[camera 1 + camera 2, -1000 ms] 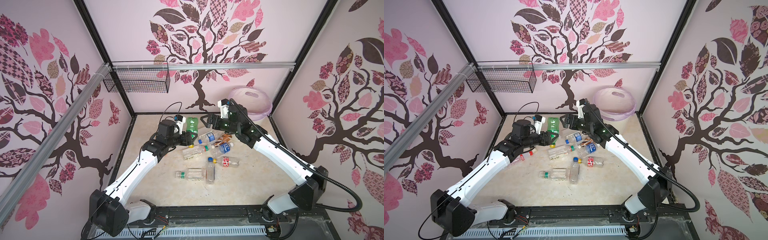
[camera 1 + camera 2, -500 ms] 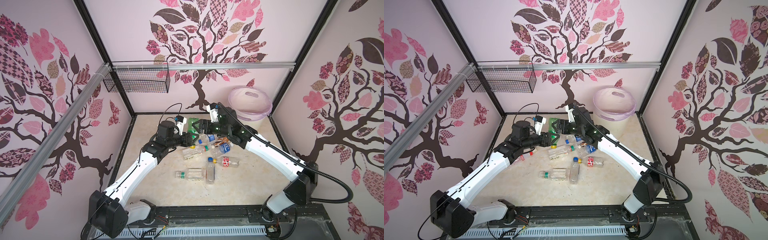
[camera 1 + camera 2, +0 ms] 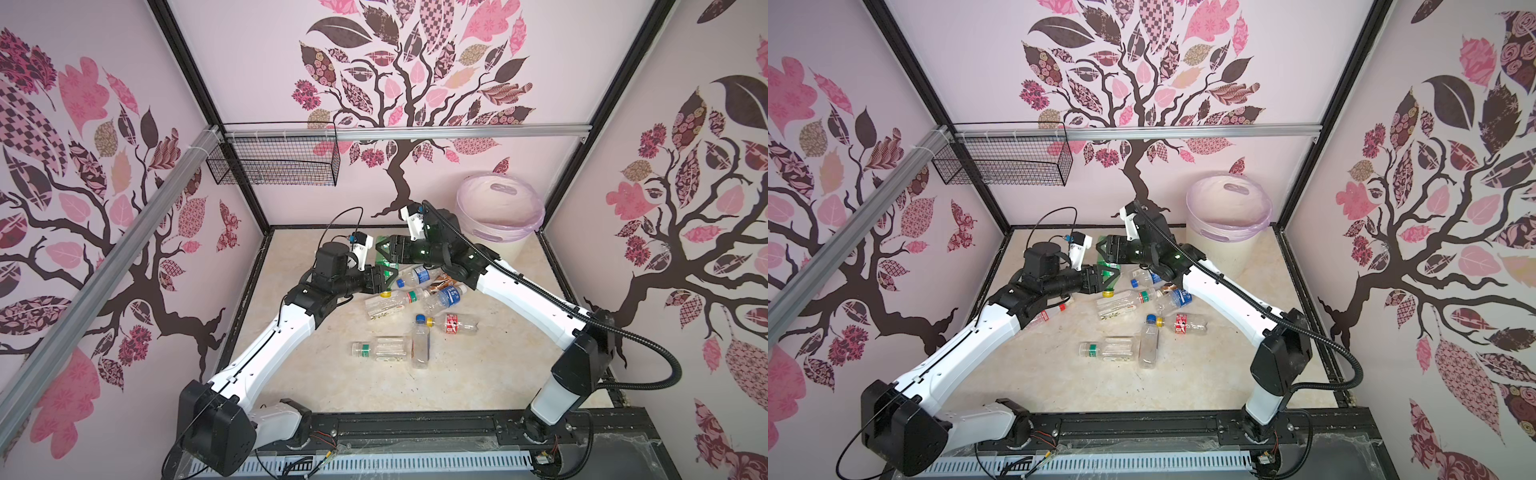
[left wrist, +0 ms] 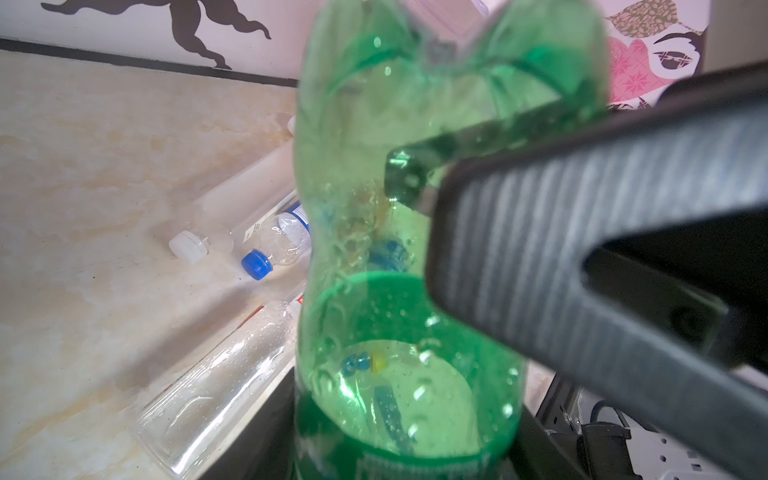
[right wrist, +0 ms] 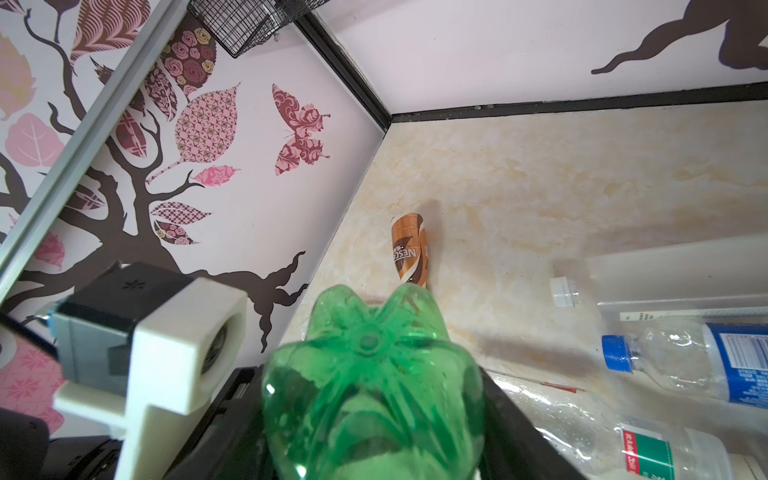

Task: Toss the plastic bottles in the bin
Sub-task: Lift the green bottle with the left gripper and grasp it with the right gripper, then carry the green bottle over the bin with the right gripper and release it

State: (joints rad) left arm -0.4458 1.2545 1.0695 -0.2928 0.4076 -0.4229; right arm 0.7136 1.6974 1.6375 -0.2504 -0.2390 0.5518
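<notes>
- Beige marble-look bench (image 3: 457,374) inside pink tree-patterned walls (image 3: 124,208) carries several clear bottles (image 3: 386,348), lying near its middle.
- We see the left tool (image 3: 386,277) closed on the green bottle (image 4: 395,291), near its label end.
- Around the base end stands the right tool (image 3: 384,249), jaws on both sides (pressing or not, we cannot tell).
- At the far right corner stands the bin (image 3: 517,249).

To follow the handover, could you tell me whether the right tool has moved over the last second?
Yes. In both top views the right tool has moved leftward, away from the bin, up to the green bottle.
</notes>
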